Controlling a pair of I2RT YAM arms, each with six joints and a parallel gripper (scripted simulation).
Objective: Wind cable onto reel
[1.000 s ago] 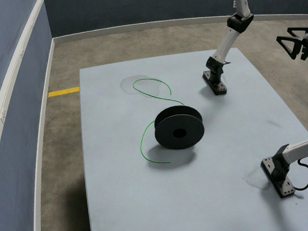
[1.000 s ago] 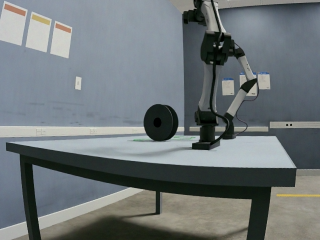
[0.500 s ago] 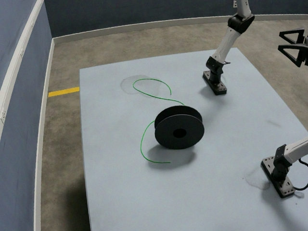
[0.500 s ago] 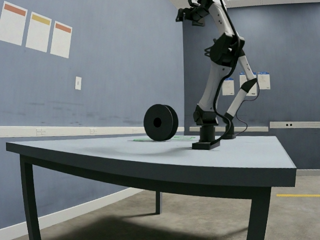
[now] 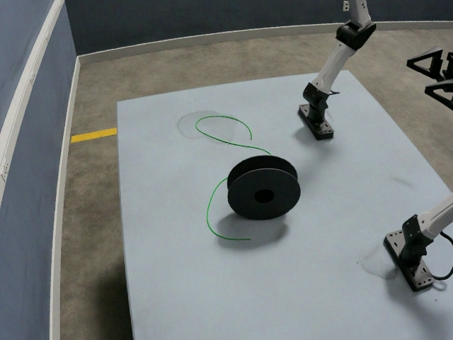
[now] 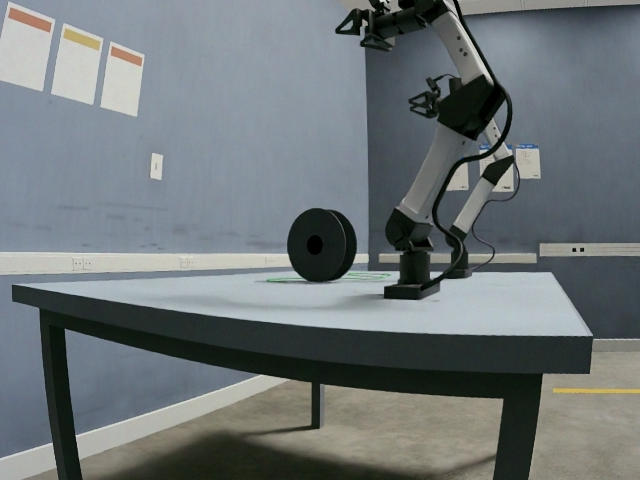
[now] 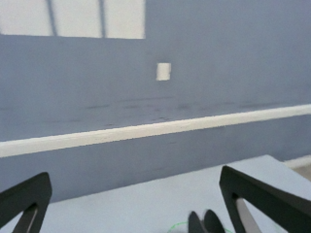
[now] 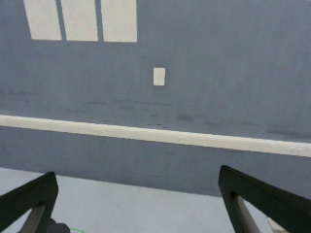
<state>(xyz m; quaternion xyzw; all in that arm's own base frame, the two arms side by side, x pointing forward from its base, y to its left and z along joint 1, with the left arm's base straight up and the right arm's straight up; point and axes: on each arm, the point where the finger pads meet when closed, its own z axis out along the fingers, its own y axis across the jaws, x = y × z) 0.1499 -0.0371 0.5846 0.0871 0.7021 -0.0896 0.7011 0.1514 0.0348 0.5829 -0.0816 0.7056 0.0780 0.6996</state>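
Reel location: the black, twin-flanged reel (image 5: 244,195) (image 6: 330,248) (image 7: 214,224) (image 8: 59,228) stands upright on its flange rims on the pale blue table (image 5: 164,274) (image 6: 465,315). The thin green cable (image 5: 207,212) (image 6: 281,279) (image 7: 178,224) (image 8: 77,230) lies in loose curves, one end on each side of the reel; its middle run is hidden by the reel.

Gripper state: the left gripper (image 5: 417,75) (image 6: 349,37) (image 7: 139,178) and right gripper (image 6: 410,104) (image 8: 141,177) are wide open and empty, raised well apart from the reel.

Handling: expect the reel to be rigid and prone to rolling; its weight cannot be judged. Treat the cable as limp but springy, liable to slip or uncoil if slack. Grip the reel squarely with one gripper, trapping the cable near an end beneath a finger. Take the free length in the other gripper and wind under light tension, close to the hub.
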